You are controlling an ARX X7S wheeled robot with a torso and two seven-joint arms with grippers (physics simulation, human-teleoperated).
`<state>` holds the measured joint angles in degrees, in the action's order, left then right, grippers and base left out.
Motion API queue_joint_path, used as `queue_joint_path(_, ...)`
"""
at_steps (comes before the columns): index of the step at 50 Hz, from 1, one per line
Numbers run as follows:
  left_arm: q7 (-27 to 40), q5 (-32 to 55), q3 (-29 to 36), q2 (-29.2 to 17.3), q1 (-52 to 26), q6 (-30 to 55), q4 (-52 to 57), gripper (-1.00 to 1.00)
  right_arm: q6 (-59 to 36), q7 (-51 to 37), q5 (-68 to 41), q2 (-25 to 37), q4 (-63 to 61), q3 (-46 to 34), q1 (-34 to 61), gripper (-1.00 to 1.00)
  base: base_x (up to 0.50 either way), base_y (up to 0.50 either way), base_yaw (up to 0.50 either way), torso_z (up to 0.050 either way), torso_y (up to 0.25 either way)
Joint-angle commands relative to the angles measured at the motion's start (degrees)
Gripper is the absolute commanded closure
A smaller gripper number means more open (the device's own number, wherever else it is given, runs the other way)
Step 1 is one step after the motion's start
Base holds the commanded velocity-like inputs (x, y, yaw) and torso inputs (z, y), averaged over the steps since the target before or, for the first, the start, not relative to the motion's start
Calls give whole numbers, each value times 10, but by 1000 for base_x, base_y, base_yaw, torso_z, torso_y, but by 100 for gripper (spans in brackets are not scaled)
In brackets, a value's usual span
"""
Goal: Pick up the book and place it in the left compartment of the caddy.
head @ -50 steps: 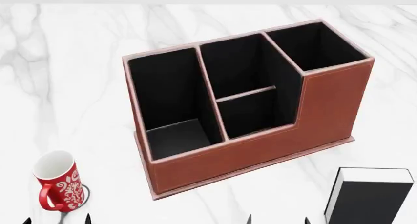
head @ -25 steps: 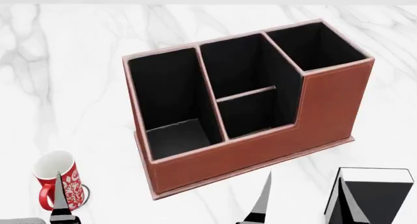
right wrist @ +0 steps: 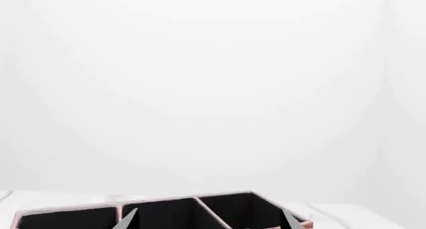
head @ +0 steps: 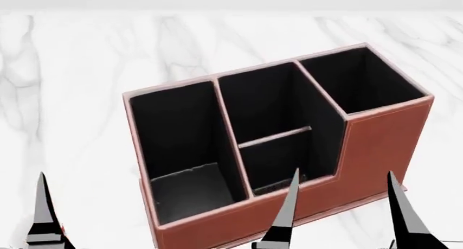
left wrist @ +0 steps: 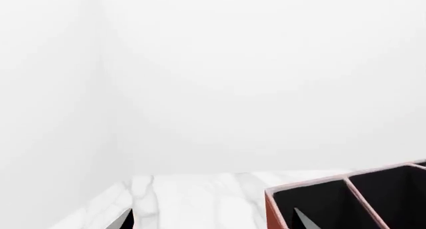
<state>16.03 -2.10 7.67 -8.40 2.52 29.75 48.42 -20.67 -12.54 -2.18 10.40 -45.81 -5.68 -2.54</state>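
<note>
The reddish-brown caddy [head: 376, 146] stands on the white marble table, its stepped front wall towards me. Its left compartment [head: 177, 140] is the long, narrow, black-lined bay and is empty. The book is almost out of view. My right gripper [head: 340, 205] is open, its two fingertips raised in front of the caddy's front wall. The right wrist view [right wrist: 209, 221] shows it open with the caddy's rim [right wrist: 220, 195] beyond. My left gripper [left wrist: 213, 224] is open and empty beside the caddy's left end [left wrist: 272, 211]. One left finger [head: 42, 214] shows in the head view.
The marble table [head: 72, 97] runs on to the left of and behind the caddy. The middle bay [head: 275, 151] has a cross-divider, and the taller squarish bay [head: 361, 81] is at the right. White walls fill both wrist views.
Both grippers have risen in the head view, fingertips pointing up. The view has shifted, so the caddy sits lower and larger. The book and the red-and-white mug have partly left the frame.
</note>
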Motion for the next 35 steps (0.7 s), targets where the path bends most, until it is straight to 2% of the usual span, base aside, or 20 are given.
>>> queue_joint_path(1,-30,-3,0,3,-2,-25,2,-100,-9,15,9,-4,-6,5,6,-100,500,0,0,0,0)
queue_joint_path(13,-27,15,-2,2,-3,-21,11,-100,-14,10,-2,-1,-6,5,7,-100,486,0,0,0,0)
queue_joint_path(35,-17,28,5,-7,-4,-14,13,-100,0,2,-6,8,4,-3,4,-100,0,0,0,0,1)
